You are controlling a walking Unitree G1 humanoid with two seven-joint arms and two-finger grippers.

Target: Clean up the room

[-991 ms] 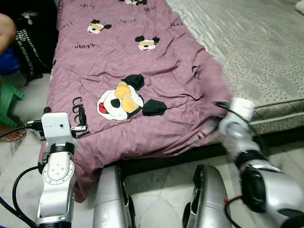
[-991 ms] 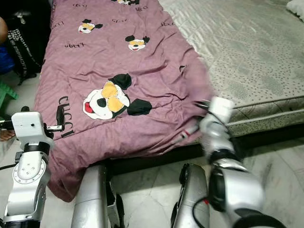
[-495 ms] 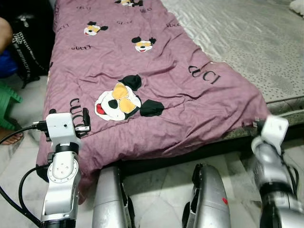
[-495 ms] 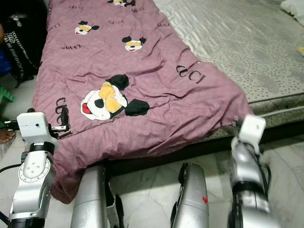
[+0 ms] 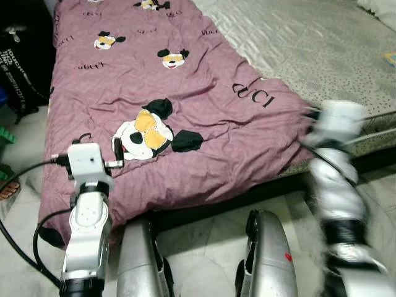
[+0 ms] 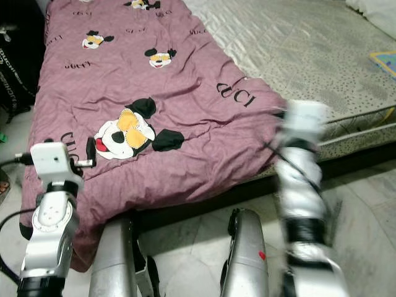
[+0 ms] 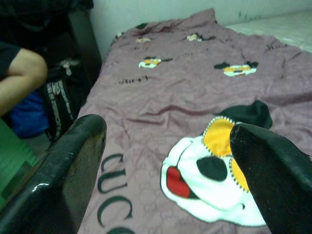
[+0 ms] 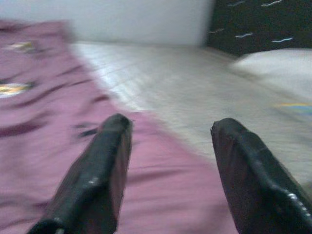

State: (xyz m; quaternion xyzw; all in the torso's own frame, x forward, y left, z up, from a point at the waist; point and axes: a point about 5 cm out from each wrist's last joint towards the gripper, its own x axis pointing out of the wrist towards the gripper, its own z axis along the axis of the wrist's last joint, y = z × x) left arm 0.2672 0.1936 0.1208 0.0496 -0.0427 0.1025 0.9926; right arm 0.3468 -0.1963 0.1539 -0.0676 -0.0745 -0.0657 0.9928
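Just beyond the spread, empty fingers of the left gripper lies the purple blanket, its near edge hanging over the bed's side toward the floor, while the right gripper, fingers likewise wide apart and holding nothing, hovers over the blanket's near corner where it meets the bare mattress. The blanket looks roughly spread out but wrinkled, so I judge that smoothing or folding is left. Ahead of the fingers, "GUCCI" lettering repeats between cartoon mouse faces.
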